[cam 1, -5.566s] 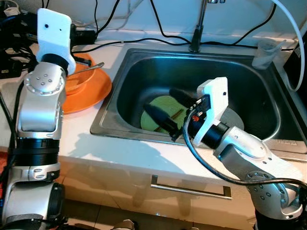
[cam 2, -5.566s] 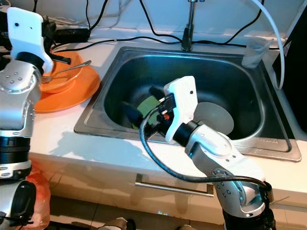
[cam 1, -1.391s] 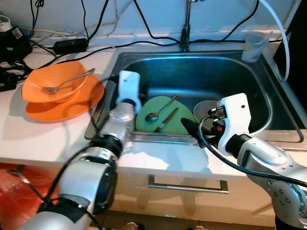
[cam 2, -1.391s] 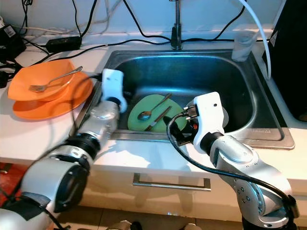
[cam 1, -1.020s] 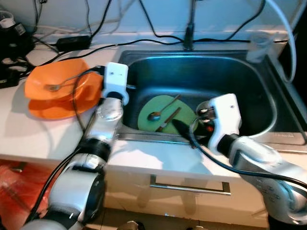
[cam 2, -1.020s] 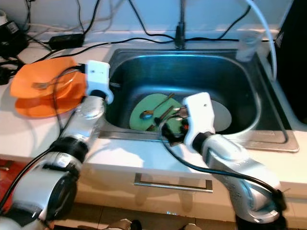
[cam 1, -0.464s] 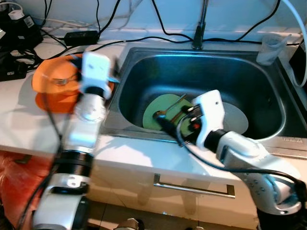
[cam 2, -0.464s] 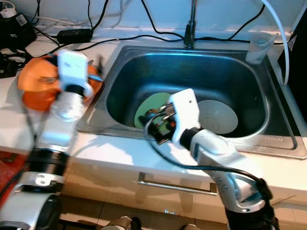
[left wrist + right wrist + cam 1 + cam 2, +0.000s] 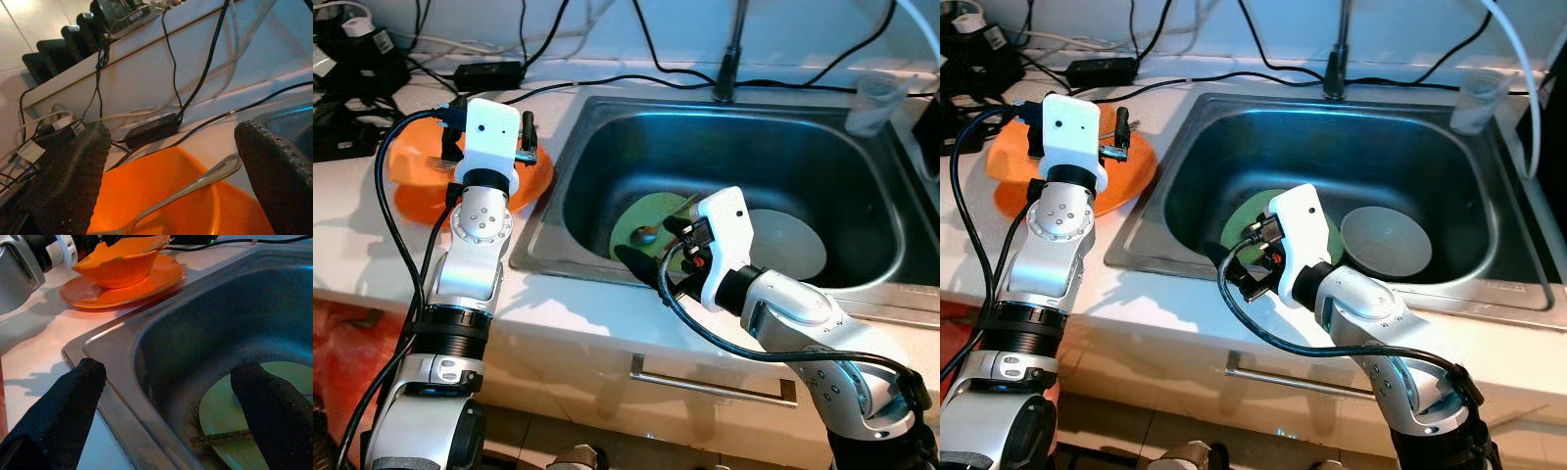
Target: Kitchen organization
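Right gripper (image 9: 166, 396) is seen spread wide and empty over the front left wall of the sink (image 9: 862, 127), just beside the green plate (image 9: 651, 217). Since about a second ago it has been shifted from the plate's right side to the sink's near-left edge; nothing was picked up. Left gripper (image 9: 171, 181), also wide and empty, has been swung from the sink rim back over the orange bowl (image 9: 161, 196), with the fork (image 9: 195, 183) lying between its fingers. A grasp on the fork is judged the likely next step; the sink items are left untouched. The spoon (image 9: 647, 233) and a dark utensil on the green plate are partly covered by the right arm. The grey bowl (image 9: 1386, 240) is plain to see. The orange plate (image 9: 411, 206) is partly blocked by the left wrist.
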